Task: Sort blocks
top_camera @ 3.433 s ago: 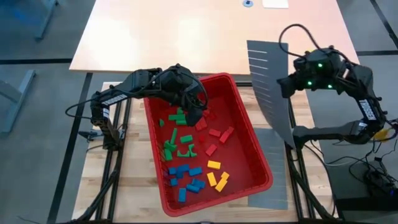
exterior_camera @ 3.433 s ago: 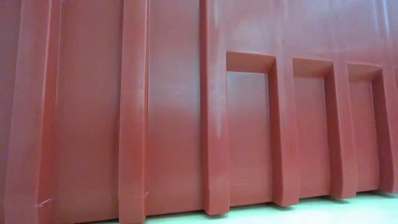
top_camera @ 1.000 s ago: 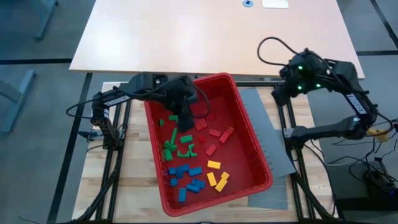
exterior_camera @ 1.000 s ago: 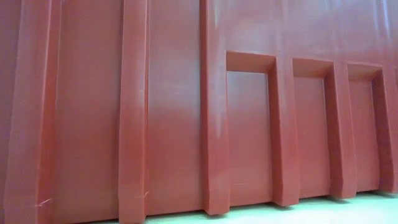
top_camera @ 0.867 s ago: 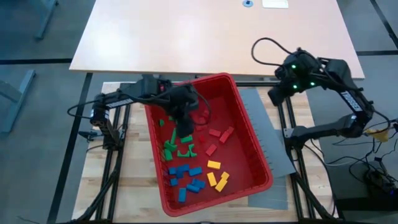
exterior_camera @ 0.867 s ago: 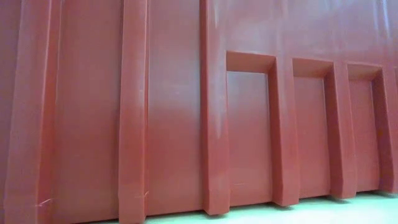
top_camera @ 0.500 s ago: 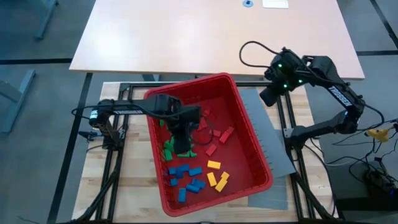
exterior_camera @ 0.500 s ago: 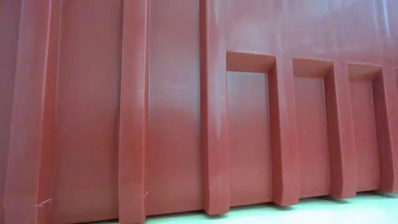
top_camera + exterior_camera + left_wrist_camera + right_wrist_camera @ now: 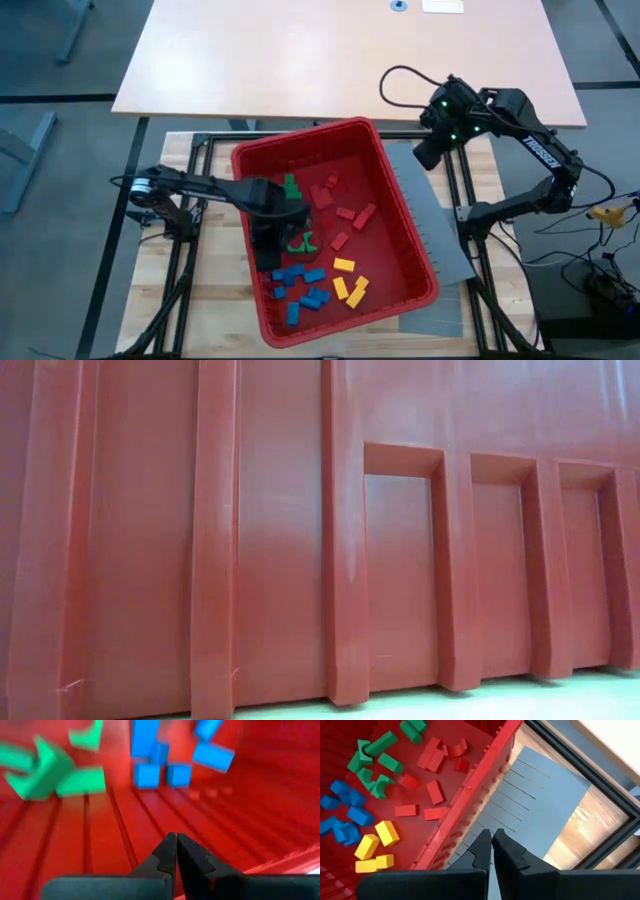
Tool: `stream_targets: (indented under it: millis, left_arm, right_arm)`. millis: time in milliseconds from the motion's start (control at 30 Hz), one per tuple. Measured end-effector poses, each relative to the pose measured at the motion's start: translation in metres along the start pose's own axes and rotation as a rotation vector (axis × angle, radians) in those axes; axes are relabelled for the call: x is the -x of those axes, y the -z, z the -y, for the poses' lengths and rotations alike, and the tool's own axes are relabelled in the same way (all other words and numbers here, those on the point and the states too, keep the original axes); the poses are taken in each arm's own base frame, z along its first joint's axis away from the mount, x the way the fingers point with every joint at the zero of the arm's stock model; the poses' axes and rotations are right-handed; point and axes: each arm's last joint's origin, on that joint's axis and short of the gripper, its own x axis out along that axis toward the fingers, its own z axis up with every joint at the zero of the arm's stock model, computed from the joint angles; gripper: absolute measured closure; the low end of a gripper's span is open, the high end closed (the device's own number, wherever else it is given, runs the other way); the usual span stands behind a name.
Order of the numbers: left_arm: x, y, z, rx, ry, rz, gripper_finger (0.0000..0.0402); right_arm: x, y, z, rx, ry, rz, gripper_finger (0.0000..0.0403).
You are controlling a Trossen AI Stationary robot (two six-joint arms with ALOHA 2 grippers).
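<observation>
Fingers of my left gripper are pressed together, tip to tip, with nothing between them; they are dark, hard and wedge-shaped, hanging low by the ribbed side wall of the red bin. That wall is glossy moulded plastic with long parallel ridges. Past my tips lie blue blocks, square-edged and matte, and toward ten o'clock from them green blocks, one of them angled like an elbow.

From above, my left gripper sits inside the bin's left half, over the green blocks, with the blue blocks just at six o'clock of it. Yellow blocks lie toward four o'clock, near the bin's lower right, and red blocks are scattered at two o'clock, hard to tell from the floor.

My right gripper is also shut and empty, its fingers meeting in a thin seam. It hovers outside the red bin, over a flat grey panel cut with thin parallel slots, which lies on a pale wooden table. In the overhead view my right gripper is at one o'clock of the bin.

Level with the tabletop, only the bin's smooth ribbed outer wall shows.
</observation>
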Motion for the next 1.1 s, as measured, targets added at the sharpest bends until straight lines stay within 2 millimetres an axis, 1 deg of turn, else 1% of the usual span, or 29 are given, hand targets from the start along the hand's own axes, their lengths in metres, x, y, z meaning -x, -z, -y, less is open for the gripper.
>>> stream_targets:
  millis: [67, 167, 300, 333, 400, 500, 633, 700, 833, 967, 1033, 1100]
  left_arm:
    - [-0.011, 0.008, -0.003, 0.005, -0.009, -0.040, 0.0401]
    - [-0.021, 0.019, -0.007, 0.004, -0.025, -0.064, 0.0401]
    - [-0.031, 0.040, -0.022, 0.056, -0.183, -0.116, 0.0401]
    - [-0.031, 0.045, -0.025, 0.056, -0.220, -0.107, 0.0401]
    - [-0.031, 0.060, -0.036, 0.078, -0.309, -0.155, 0.0401]
    - [-0.031, 0.075, -0.050, 0.114, -0.401, -0.160, 0.0401]
    - [-0.025, 0.091, -0.062, 0.181, -0.411, -0.094, 0.0401]
    - [-0.021, 0.095, -0.064, 0.215, -0.417, -0.054, 0.0401]
    - [-0.003, 0.096, -0.060, 0.226, -0.401, 0.125, 0.0401]
    - [0.013, 0.089, -0.052, 0.182, -0.379, 0.323, 0.0402]
    - [0.018, 0.086, -0.049, 0.133, -0.390, 0.385, 0.0402]
    - [0.018, 0.082, -0.049, 0.057, -0.421, 0.418, 0.0401]
  right_arm:
    - [0.000, -0.001, 0.000, 0.002, -0.003, 0.013, 0.0403]
    - [0.000, -0.002, 0.000, -0.007, -0.003, 0.017, 0.0402]
    - [0.000, -0.002, 0.000, -0.015, -0.005, 0.022, 0.0403]
    - [0.000, -0.002, -0.001, -0.021, -0.006, 0.024, 0.0403]
    - [0.000, -0.003, -0.001, -0.034, -0.009, 0.029, 0.0403]
    - [0.000, -0.006, -0.002, -0.045, -0.026, 0.058, 0.0403]
    - [-0.003, -0.014, -0.005, -0.041, -0.083, 0.102, 0.0403]
    - [-0.006, -0.019, -0.007, -0.035, -0.114, 0.110, 0.0403]
    - [-0.018, -0.031, -0.016, 0.001, -0.175, 0.110, 0.0403]
    - [-0.032, -0.041, -0.027, 0.077, -0.224, 0.112, 0.0403]
    - [-0.036, -0.046, -0.032, 0.102, -0.246, 0.129, 0.0403]
    - [-0.038, -0.049, -0.036, 0.123, -0.285, 0.148, 0.0403]
